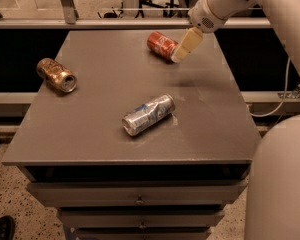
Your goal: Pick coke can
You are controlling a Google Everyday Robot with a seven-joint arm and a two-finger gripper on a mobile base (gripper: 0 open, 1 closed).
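Top middle, the pincer (184,48) hangs just beside the lying coke can (161,44) to grab it; open or closed, I cannot tell.

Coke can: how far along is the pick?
Nearly done: the reach; the pincer hangs right beside the coke can, far side of the table. In hand: lining up; the can lies on its side, not lifted. Left: gripping it and lifting.
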